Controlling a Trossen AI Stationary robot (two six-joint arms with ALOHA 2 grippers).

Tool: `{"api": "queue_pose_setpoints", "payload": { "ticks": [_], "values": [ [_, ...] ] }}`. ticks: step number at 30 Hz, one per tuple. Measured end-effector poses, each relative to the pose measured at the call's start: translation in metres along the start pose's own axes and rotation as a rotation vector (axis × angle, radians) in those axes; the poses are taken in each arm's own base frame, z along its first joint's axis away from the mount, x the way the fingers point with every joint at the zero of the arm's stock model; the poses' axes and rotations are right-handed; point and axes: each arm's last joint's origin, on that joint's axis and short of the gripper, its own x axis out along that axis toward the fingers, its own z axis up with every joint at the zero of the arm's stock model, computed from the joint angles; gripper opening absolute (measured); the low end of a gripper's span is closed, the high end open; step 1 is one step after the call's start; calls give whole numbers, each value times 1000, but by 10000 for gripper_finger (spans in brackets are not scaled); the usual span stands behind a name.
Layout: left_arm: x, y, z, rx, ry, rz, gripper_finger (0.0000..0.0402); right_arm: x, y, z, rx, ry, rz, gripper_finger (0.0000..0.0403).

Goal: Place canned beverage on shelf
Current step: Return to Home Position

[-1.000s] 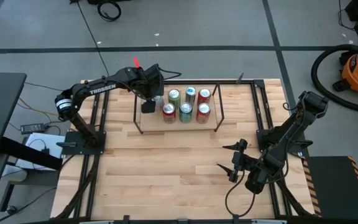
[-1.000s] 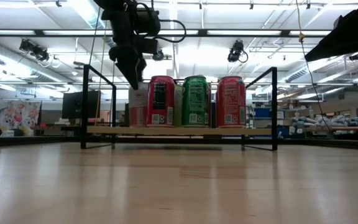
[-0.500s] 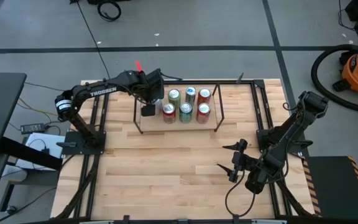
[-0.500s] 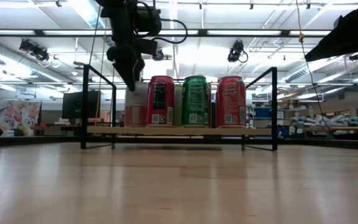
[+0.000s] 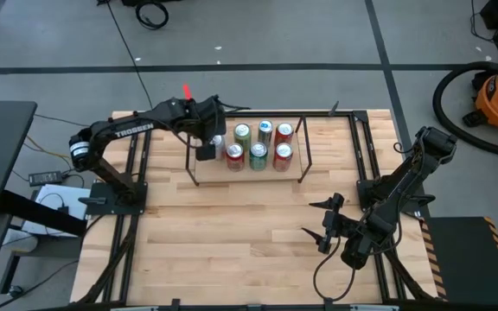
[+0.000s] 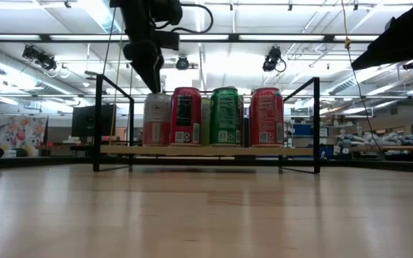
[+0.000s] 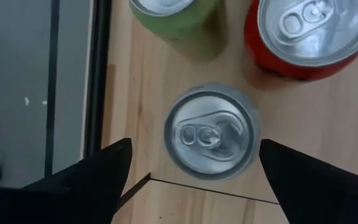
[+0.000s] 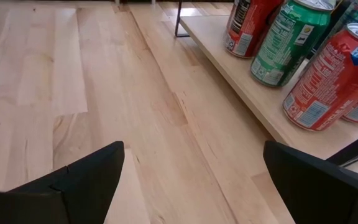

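Left tool (image 6: 151,80) hangs with fingers apart. Straight beneath it, untouched, a can (image 6: 157,118) stands at the shelf's (image 6: 206,150) end beside other cans (image 6: 226,118). Right tool (image 5: 314,218), fingers apart, waits over the tabletop (image 5: 232,242).

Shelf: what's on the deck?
Seven cans. Low view shows orange-white can, red-black can, green can, red can; three back cans sit mostly covered behind them. Open left gripper hangs above the orange-white can. Right gripper waits apart.
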Motion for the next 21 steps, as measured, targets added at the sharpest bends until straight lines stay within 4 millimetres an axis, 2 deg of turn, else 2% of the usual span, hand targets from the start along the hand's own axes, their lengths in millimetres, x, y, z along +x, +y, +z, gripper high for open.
{"api": "queue_pose_setpoints", "payload": {
  "ticks": [14,21],
  "values": [
    [-1,-5,4,13,-15,14,364,0,1,1,-2,-5,5,396],
    [11,-3,6,17,17,10,364,0,1,1,-1,-4,6,396]
  ]
}}
